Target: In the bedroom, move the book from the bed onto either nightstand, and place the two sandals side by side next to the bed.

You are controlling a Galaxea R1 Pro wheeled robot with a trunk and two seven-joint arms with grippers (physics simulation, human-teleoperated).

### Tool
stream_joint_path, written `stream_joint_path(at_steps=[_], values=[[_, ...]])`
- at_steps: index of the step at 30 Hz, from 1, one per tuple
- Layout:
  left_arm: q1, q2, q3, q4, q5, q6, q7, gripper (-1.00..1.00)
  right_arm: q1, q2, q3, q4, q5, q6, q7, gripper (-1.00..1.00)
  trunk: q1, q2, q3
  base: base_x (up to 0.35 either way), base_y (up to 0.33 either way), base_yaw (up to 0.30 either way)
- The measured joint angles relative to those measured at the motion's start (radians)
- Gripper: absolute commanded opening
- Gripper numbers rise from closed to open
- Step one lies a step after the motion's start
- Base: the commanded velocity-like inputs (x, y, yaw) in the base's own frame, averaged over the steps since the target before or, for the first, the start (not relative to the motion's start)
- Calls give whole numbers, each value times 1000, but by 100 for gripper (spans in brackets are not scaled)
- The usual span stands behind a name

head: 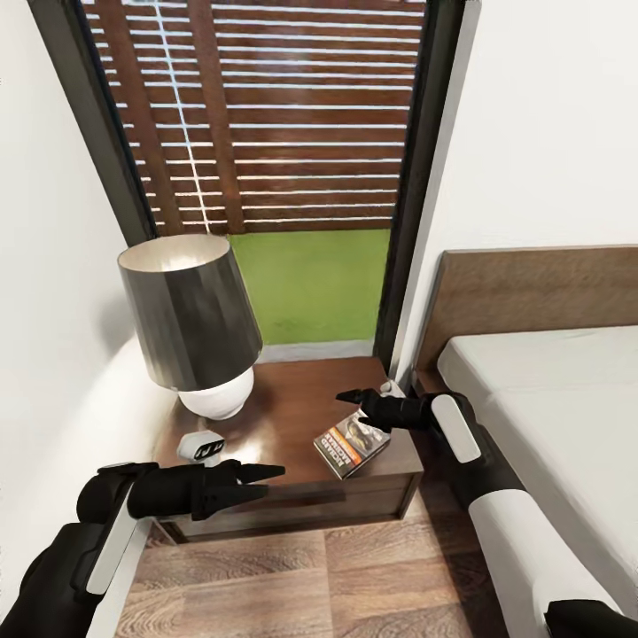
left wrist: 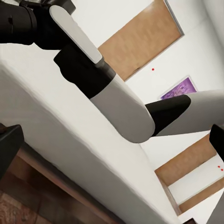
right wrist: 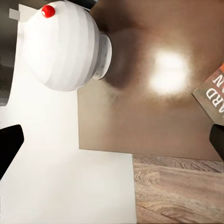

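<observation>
Head view: book (head: 352,446) lies flat on the nightstand (head: 292,416) beside the lamp (head: 190,319), bed (head: 549,399) to the right. Right gripper (head: 352,398), jaws released, hovers just above the book; left gripper (head: 266,476) is parted and empty.

Left wrist view: right arm (left wrist: 112,93) crosses the mattress (left wrist: 70,140).

Right wrist view: book corner (right wrist: 212,91) on the nightstand top. Book step appears done; sandals remain.

1. The small thin paperback book (head: 352,447) with dark cover and orange band, lying on the dark-brown wooden nightstand (head: 292,416), carries white lettering, too small in the head view to read with certainty.
2. In the right wrist view, the book's orange-edged corner (right wrist: 213,93) shows only partial white letters.
</observation>
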Motion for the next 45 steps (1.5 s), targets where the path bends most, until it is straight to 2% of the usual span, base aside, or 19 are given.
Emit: stream_joint_path(at_steps=[11,19,25,29,34,39,40,45], values=[[0,0,0,2,-2,1,32,100,9,-1,2,-1,-1,0,1,100,-42,77,34,0,0,0],[0,0,-1,5,-3,1,120,100,18,-1,10,-1,0,0,0,100,-73,133,60,0,0,0],[0,0,-2,15,-5,3,208,100,47,-2,21,-1,11,0,0,100,-96,175,78,0,0,0],[0,1,-3,26,-7,4,268,100,68,-2,23,-1,58,0,0,100,-111,203,91,0,0,0],[0,1,-9,73,-9,5,385,100,104,0,25,0,148,0,0,100,-130,238,106,0,0,0],[0,1,-59,159,-8,6,549,100,157,3,24,1,245,0,-1,100,-150,273,122,0,0,0],[0,1,-60,160,-6,7,551,100,158,3,24,1,244,0,-1,100,-153,280,125,0,0,0],[0,1,-101,235,-7,7,699,100,217,2,23,2,319,0,-2,100,-173,315,141,0,0,0]])
